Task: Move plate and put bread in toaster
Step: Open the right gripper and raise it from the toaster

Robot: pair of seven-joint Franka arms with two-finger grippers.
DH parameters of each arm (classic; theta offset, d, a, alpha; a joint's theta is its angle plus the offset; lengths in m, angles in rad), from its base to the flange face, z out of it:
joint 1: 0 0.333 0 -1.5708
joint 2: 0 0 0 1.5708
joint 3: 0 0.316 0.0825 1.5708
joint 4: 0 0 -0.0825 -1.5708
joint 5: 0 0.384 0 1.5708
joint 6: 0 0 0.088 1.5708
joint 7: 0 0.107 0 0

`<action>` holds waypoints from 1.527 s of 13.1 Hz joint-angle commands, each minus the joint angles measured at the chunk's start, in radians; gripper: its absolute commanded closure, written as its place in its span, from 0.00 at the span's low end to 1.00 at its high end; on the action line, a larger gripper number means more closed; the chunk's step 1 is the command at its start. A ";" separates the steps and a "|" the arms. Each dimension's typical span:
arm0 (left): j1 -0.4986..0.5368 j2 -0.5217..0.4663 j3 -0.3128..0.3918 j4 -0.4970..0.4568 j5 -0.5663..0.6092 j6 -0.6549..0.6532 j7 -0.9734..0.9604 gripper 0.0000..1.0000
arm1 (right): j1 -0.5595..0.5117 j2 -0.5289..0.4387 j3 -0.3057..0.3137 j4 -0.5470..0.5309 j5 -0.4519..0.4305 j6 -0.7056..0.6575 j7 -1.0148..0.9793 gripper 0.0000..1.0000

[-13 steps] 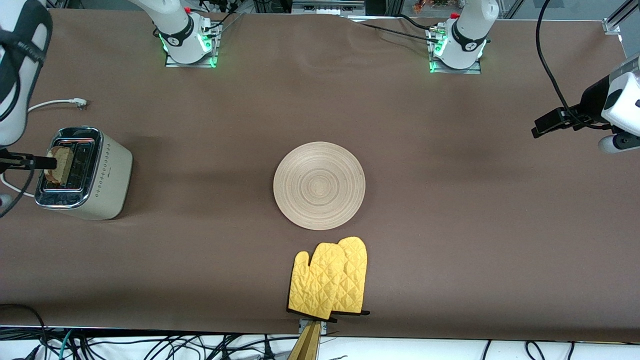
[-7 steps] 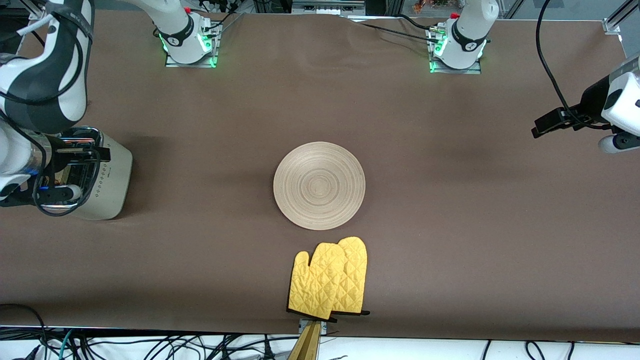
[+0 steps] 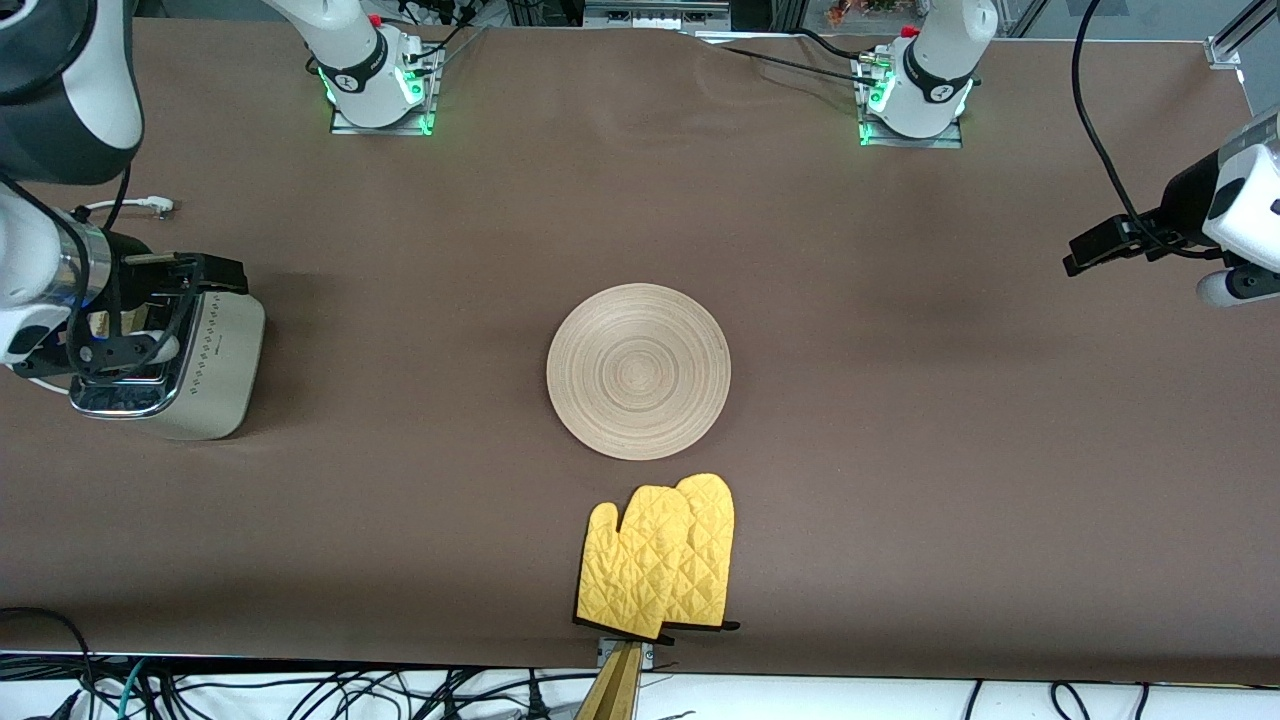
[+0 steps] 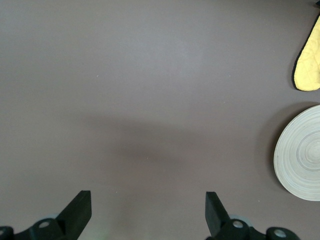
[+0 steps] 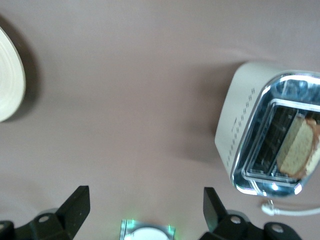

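Standing in a slot of the toaster (image 5: 260, 135), the bread (image 5: 296, 147) leans slightly, its upper part showing above the chrome top. The toaster sits at the right arm's end of the table (image 3: 900, 400), its white cord (image 3: 120, 206) lying beside it. The right gripper (image 5: 145, 207) is up in the air beside the toaster, over bare table, jaws spread wide and holding nothing. The plate (image 3: 638, 371) lies flat mid-table, bare. A pair of yellow oven mitts (image 3: 658, 556) lies nearer the front camera than the plate, just apart from it. The left gripper (image 4: 147, 212) waits above the left arm's end of the table, jaws wide apart and holding nothing.
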 commanded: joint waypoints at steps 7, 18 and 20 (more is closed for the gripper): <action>0.013 -0.024 -0.009 -0.024 -0.017 0.015 0.005 0.00 | -0.144 -0.312 0.075 -0.282 -0.029 0.173 0.006 0.00; 0.013 -0.024 -0.009 -0.024 -0.017 0.015 0.005 0.00 | -0.149 -0.274 0.049 -0.255 -0.052 0.162 -0.002 0.00; 0.013 -0.024 -0.009 -0.024 -0.017 0.015 0.005 0.00 | -0.146 -0.271 0.051 -0.254 -0.055 0.160 0.000 0.00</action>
